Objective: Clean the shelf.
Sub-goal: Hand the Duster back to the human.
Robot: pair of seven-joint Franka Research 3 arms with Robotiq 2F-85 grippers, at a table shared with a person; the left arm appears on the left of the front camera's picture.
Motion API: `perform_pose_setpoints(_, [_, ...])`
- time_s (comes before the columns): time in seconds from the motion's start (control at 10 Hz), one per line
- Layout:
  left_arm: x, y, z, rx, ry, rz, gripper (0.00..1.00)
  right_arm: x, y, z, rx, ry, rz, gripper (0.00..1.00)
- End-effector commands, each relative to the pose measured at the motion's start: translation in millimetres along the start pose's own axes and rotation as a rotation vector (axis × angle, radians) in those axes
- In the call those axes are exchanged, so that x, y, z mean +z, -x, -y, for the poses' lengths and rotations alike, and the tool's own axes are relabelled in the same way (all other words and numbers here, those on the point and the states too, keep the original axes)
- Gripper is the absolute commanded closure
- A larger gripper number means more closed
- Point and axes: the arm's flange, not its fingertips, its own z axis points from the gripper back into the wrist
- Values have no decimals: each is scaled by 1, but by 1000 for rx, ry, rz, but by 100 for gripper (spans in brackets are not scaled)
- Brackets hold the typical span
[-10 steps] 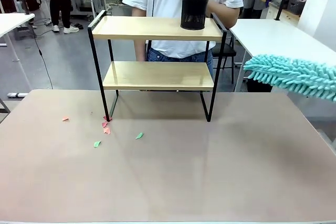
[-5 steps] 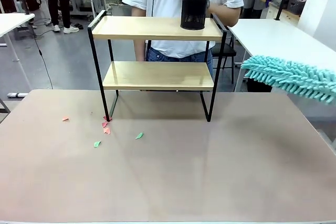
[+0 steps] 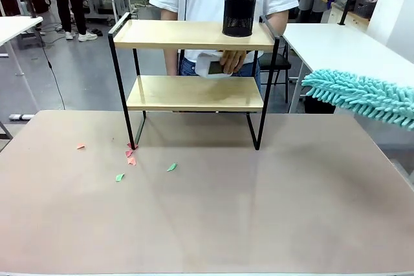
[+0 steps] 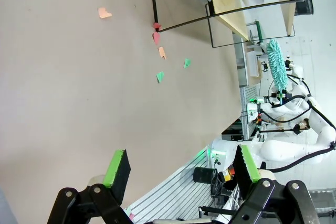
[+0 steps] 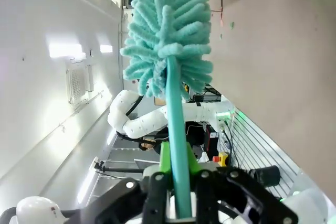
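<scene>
The shelf [image 3: 194, 93] stands at the table's far side, two light wooden boards on a black frame. A black mesh cup [image 3: 239, 12] sits on the right of its top board. Behind it, a person's hand [image 3: 231, 61] holds a white object between the two boards. A teal fluffy duster [image 3: 362, 95] comes in from the right edge, hanging in the air to the right of the shelf. In the right wrist view my right gripper [image 5: 177, 170] is shut on the duster's handle [image 5: 176, 124]. My left gripper [image 4: 181, 166] is open above the table, far from the shelf [image 4: 247, 3].
Several small pink and green paper scraps [image 3: 129, 156] lie on the brown table top [image 3: 259, 211] near the shelf's front left leg. White tables [image 3: 343, 43] stand to the right and left behind. The person stands close behind the shelf.
The person's hand has come down from above the black cup to between the shelf's boards, now holding a white object. The duster has hardly shifted.
</scene>
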Motion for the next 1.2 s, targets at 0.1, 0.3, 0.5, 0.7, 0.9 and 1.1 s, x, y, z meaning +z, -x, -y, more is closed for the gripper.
perform_pose_setpoints(0.1, [-1,-2,0,-26,26,17,0,0,3,-6,7,-6,-10,89])
perform_pose_setpoints(0.3, [0,0,0,0,0,0,0,-1,-1,0,0,0,-3,89])
perform_pose_setpoints(0.5, [-12,-4,56,-292,150,-308,0,13,25,-46,141,21,-122,89])
perform_pose_setpoints(0.7, [-35,-2,105,-445,191,-494,0,-9,32,-104,249,99,-334,89])
perform_pose_setpoints(0.9, [-79,16,154,-550,283,-637,0,-71,39,-135,319,198,-570,89])
perform_pose_setpoints(1.1, [-125,44,183,-614,313,-793,0,-134,48,-143,370,258,-775,89])
